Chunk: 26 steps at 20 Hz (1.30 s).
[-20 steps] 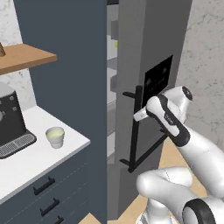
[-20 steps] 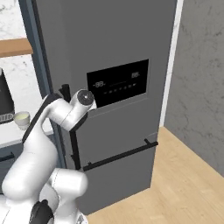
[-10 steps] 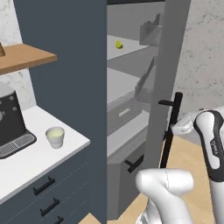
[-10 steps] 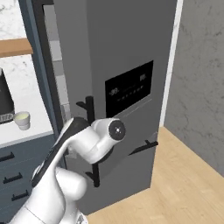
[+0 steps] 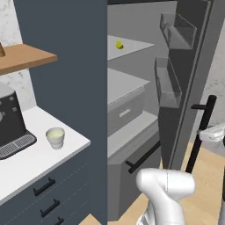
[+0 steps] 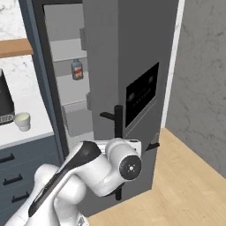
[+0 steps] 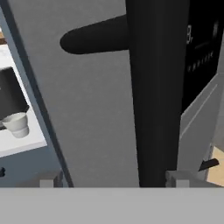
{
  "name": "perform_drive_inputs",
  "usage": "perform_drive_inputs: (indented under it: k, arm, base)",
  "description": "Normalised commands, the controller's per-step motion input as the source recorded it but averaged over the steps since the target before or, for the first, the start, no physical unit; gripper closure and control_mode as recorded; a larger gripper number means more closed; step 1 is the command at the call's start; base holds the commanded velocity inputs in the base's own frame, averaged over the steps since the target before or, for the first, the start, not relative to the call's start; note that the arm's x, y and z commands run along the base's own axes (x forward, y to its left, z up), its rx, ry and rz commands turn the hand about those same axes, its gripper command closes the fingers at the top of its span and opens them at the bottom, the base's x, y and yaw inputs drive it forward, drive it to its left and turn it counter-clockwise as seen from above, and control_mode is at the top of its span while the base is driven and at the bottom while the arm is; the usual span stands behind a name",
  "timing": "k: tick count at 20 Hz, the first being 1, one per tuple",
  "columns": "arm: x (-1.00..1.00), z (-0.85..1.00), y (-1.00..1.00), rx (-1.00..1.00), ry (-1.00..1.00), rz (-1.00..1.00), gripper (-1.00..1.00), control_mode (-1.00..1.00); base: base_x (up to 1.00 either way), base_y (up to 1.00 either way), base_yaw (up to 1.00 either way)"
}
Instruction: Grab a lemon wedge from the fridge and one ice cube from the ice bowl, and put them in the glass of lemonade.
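The fridge [image 5: 132,88] stands with its door [image 5: 184,79] swung wide. A tiny yellow lemon wedge [image 5: 119,44] lies on an upper shelf inside. The glass of lemonade [image 5: 55,137] sits on the white counter to the left of the fridge, and also appears in the right base view [image 6: 22,121] and the hand view [image 7: 16,124]. My gripper [image 7: 113,183] is open at the door's black vertical handle [image 7: 157,87]. The bar stands between the fingertips [image 7: 48,183], nearer the right one. The ice bowl is out of view.
A black coffee machine [image 5: 11,123] stands on the counter [image 5: 39,158] under a wooden shelf [image 5: 26,57]. An orange-labelled bottle [image 6: 77,69] sits on a fridge shelf. The open door carries clear bins [image 5: 169,83]. A grey wall [image 6: 198,88] stands to the right of the fridge over wooden floor [image 6: 185,185].
The fridge door has swung from barely ajar to wide open, baring the shelves and the lemon wedge. The jaws have spread apart off the handle.
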Motion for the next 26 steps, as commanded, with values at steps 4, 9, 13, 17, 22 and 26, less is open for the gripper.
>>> perform_drive_inputs:
  k: [4,9,13,17,22,26]
  arm:
    - [-1.00,0.99,-0.12,0.00,0.06,-0.02,-1.00,-1.00]
    - [-1.00,0.97,0.05,-0.01,0.01,-0.02,-1.00,-1.00]
    - [-0.47,0.49,0.62,-0.15,0.07,-0.23,-1.00,-1.00]
    - [0.13,0.03,0.96,-0.26,0.14,-0.40,-1.00,-1.00]
    - [0.59,0.00,0.93,-0.42,0.15,-0.42,-1.00,-1.00]
    - [0.99,0.00,0.57,-0.44,0.09,-0.38,-1.00,-1.00]
  base:
    - [0.00,0.00,0.00]
    - [0.00,0.00,0.00]
    - [0.00,0.00,0.00]
    - [0.00,0.00,0.00]
    - [0.00,0.00,0.00]
    - [0.00,0.00,0.00]
